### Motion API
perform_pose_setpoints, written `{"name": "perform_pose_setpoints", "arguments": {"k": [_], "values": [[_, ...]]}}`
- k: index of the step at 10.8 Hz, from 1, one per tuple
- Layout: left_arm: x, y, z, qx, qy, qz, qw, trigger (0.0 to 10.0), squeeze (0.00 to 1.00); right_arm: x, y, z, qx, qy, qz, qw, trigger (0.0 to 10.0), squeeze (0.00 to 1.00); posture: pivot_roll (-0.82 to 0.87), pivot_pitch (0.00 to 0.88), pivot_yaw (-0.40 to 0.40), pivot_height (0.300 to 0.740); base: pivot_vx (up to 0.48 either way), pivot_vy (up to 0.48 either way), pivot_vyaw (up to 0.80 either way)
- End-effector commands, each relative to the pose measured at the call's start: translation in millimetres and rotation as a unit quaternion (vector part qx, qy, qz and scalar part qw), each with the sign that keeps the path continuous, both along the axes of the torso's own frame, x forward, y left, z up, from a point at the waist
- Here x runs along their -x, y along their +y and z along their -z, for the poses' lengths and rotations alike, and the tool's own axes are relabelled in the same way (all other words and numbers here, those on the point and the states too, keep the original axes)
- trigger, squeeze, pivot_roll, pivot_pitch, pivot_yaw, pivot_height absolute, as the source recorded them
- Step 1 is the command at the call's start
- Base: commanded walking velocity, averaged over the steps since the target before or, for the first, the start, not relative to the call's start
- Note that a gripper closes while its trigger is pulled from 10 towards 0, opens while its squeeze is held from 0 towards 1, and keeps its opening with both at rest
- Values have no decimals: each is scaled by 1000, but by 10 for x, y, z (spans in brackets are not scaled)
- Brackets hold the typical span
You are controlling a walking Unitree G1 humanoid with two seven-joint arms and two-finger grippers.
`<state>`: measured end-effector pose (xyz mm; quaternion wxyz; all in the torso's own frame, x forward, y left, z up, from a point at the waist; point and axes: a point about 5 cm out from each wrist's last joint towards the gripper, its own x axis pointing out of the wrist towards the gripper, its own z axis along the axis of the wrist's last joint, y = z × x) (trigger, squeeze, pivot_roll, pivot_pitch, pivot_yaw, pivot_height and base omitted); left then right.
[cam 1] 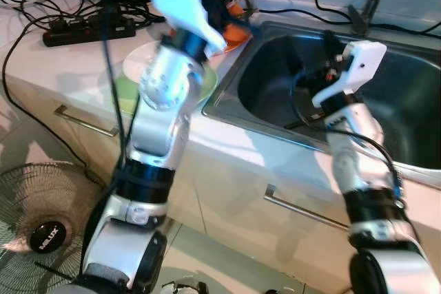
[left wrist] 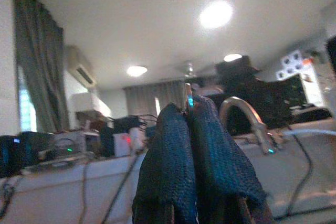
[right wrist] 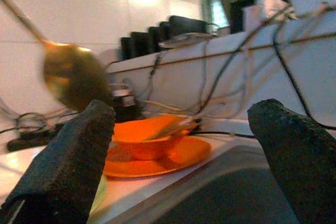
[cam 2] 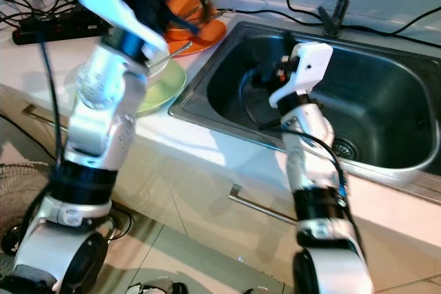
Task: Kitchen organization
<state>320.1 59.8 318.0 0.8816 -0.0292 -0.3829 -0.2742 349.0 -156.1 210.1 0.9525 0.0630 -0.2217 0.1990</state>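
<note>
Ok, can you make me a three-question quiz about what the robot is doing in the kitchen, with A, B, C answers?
1. Where is the right end effector?
A. Over the sink
B. Down by the floor fan
C. Inside a drawer

2. What colour is the bowl by the sink?
A. Blue
B. Orange
C. Black

3. What is the left end effector doing?
A. Wide open, holding nothing
B. Squeezing a sponge
C. Shut on a spoon

Answers:
1. A: in the head views the right arm reaches over the steel sink.
2. B: the bowl is orange and sits on an orange plate.
3. C: the left wrist view shows its fingers pressed together on a thin metal handle, and the spoon hangs raised in the right wrist view.
</note>
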Motion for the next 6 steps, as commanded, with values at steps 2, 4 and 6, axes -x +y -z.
{"name": "perform_pose_setpoints", "arguments": {"k": [2, 4, 6], "values": [[-8, -35, 59, -21, 20, 22, 999, 10000, 0, 84, -19, -59, 12, -15, -51, 999, 10000, 0, 41, 30, 55, 740, 0, 0, 0], [2, -103, 164, -46, 43, 54, 997, 10000, 0, 123, 24, -59, 29, -18, -72, 997, 10000, 0, 40, 30, 58, 740, 0, 0, 0], [37, -149, 272, -59, 77, 106, 990, 10000, 0, 156, 99, -61, 32, -20, -97, 995, 10000, 0, 44, 31, 62, 740, 0, 0, 0]]}}
